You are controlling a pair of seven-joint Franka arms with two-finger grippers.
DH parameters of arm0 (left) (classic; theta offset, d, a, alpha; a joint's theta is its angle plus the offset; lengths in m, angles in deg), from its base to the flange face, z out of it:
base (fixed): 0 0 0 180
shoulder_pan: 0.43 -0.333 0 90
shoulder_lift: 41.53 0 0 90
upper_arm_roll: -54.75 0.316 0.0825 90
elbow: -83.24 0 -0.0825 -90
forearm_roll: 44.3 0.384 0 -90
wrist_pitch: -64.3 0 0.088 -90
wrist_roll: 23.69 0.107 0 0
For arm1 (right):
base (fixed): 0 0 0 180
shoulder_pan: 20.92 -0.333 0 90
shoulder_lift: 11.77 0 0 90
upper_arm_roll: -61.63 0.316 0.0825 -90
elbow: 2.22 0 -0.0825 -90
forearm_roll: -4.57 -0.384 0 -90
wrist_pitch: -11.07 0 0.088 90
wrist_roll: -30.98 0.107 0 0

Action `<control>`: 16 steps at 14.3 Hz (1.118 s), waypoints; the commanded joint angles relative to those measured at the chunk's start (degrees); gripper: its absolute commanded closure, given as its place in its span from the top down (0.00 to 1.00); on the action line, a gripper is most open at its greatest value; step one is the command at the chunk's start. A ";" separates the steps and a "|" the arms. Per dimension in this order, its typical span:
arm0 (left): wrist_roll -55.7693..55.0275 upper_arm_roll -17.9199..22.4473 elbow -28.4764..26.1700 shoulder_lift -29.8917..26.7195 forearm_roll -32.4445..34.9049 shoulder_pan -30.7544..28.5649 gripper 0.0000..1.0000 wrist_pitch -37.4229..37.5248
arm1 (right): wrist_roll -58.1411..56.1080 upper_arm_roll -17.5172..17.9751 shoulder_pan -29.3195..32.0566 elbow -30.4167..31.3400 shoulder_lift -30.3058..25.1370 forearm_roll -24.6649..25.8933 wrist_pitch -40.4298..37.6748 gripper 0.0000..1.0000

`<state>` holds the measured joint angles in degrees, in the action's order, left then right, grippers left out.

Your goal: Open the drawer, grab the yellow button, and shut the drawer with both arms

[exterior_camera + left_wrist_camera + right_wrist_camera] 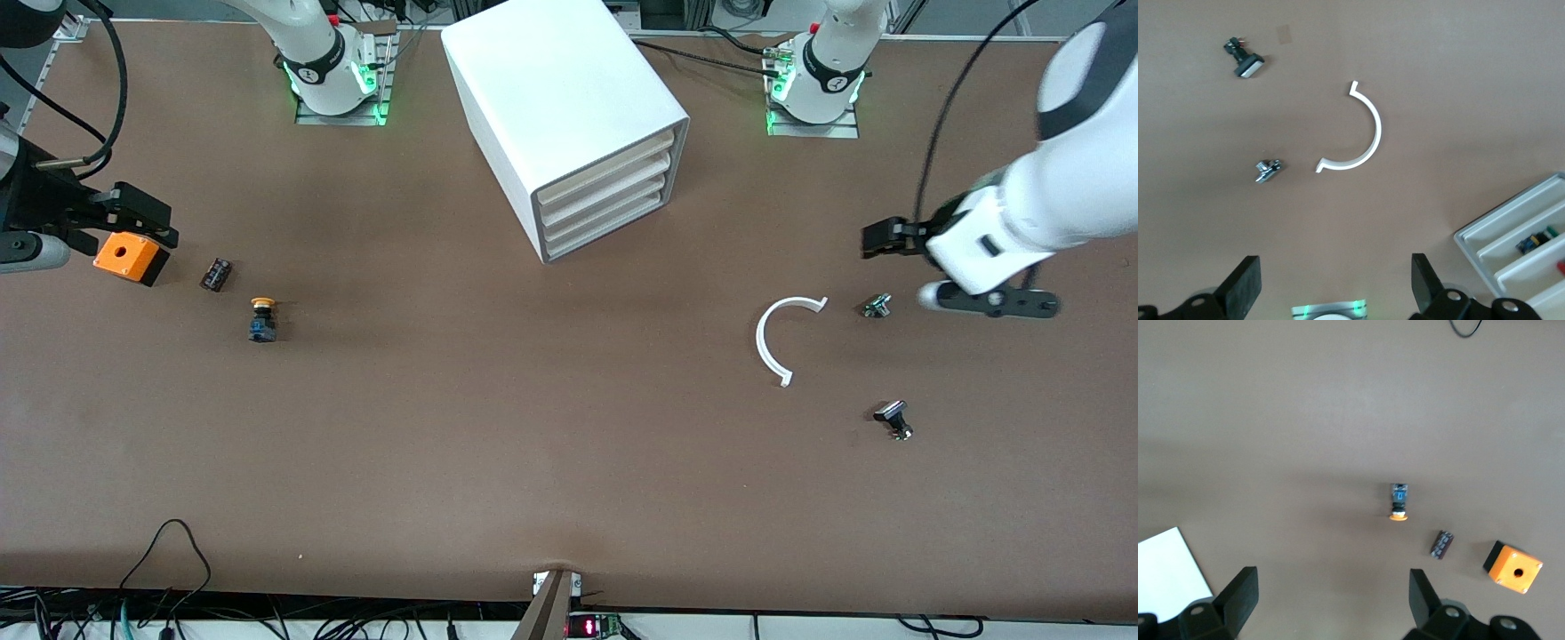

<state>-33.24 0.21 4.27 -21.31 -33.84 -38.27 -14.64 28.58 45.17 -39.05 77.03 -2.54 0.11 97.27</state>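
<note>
The white cabinet (569, 98) stands at the table's back middle. Its uppermost drawer (613, 164) sits flush with the three below. The button (262, 318), yellow-orange cap on a blue-and-black body, lies on the table toward the right arm's end; it also shows in the right wrist view (1399, 501). My right gripper (142, 218) is open and empty over the orange box (131, 258), its fingers (1241, 587) wide apart. My left gripper (882, 239) is open and empty above the table at the left arm's end, fingers (1245, 277) wide apart. The drawer fronts (1511, 240) show in the left wrist view.
A small black part (216, 274) lies between the orange box and the button. A white C-shaped ring (772, 338) lies near the left gripper, with a small silver part (877, 306) beside it and a black-and-silver part (894, 420) nearer the camera.
</note>
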 commanded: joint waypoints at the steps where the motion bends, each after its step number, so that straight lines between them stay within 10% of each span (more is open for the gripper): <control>1: 10.30 4.14 0.93 -4.46 0.53 0.57 0.99 1.60 | 4.58 15.80 12.73 -0.93 -1.75 4.79 -1.56 1.00; 5: 15.69 37.52 -4.85 -12.38 -9.11 25.33 0.99 -2.25 | 7.23 26.04 21.99 -0.14 -3.33 5.51 -1.91 1.00; 10: 14.75 52.06 -21.22 -23.73 -10.20 38.62 0.99 -17.02 | 7.05 24.90 21.99 7.49 -8.52 4.81 1.95 1.00; 16: 12.63 52.34 -19.39 -23.40 -9.58 38.73 0.99 -16.77 | 6.00 23.58 21.90 14.02 -10.63 5.07 6.28 1.00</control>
<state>-19.89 52.03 -15.10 -44.60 -43.07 -0.32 -30.64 35.04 68.26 -17.71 89.10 -10.42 4.73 104.24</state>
